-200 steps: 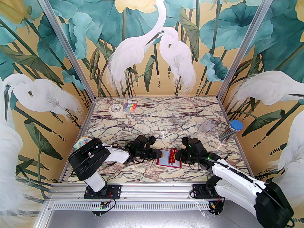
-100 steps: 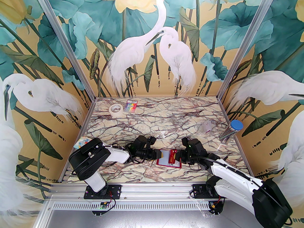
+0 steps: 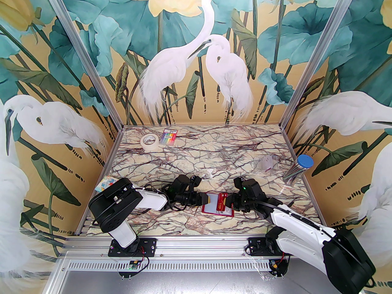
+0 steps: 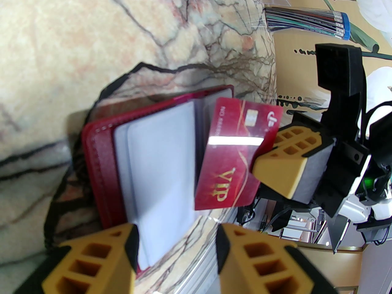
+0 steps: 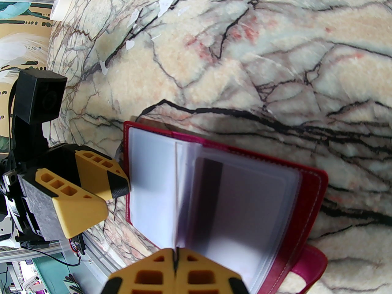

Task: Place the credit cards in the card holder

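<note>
1. The card holder [image 4: 92,152], a small dark red leather-look folding wallet, lies open and flat on the marbled table [image 3: 199,161]. Its clear plastic sleeves [image 4: 159,164] face up, which lets a card be slid in from the side.
2. The left gripper [image 4: 176,239] sits low at one edge of the card holder, jaws about half apart, with a corner of that edge between them. It grips nothing that I can see. I'd judge it is there to stop the card holder skating away under a push, though I cannot tell whether it actually presses on the cover.
3. The right gripper [image 5: 175,257] reaches in from the opposite side of the card holder. Its jaws are closed tight on the outer end of a red card [image 4: 232,158], thin plastic with gold VIP lettering. Pinching that end leaves the leading edge free.
4. The red card hangs tilted over the card holder's middle, leading edge down among the sleeves. Whether it has entered a slot I cannot tell.
5. A pale card [image 5: 245,204], grey-lilac with a dark stripe, looks seated in a sleeve on the half of the card holder away from the left gripper. So the job seems partly done.
</note>
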`<state>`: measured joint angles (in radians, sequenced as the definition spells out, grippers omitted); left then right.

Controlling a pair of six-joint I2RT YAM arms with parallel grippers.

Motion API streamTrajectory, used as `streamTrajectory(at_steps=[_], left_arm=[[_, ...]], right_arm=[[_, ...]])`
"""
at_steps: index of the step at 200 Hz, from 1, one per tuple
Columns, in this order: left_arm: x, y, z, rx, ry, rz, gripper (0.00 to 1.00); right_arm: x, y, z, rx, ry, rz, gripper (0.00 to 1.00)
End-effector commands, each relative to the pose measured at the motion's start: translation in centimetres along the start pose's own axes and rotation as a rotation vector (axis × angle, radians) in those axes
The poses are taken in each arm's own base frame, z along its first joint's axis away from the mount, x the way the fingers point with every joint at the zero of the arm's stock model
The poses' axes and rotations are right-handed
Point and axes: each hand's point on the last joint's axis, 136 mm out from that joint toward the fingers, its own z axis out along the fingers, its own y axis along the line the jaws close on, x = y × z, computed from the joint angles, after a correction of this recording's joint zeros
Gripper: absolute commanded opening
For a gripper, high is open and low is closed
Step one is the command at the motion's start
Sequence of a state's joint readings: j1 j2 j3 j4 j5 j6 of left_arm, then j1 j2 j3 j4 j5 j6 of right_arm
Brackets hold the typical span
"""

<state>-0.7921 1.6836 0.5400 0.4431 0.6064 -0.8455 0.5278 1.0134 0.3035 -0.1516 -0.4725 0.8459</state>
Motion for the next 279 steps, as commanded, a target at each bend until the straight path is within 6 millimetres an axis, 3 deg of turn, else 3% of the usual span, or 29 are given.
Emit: streamTrajectory(at_steps=[1,279], left_arm=[[0.35,1.30,0.29,-0.052,0.005,-0.020,0.47],[0.37,1.48,0.44,-0.076,0.001,-0.009,0.47]], right_arm=[[0.24,-0.31,0.15,-0.002,0.008,0.018,0.00],[0.39,-0.24,0.15,0.013,0.038,0.011,0.00]])
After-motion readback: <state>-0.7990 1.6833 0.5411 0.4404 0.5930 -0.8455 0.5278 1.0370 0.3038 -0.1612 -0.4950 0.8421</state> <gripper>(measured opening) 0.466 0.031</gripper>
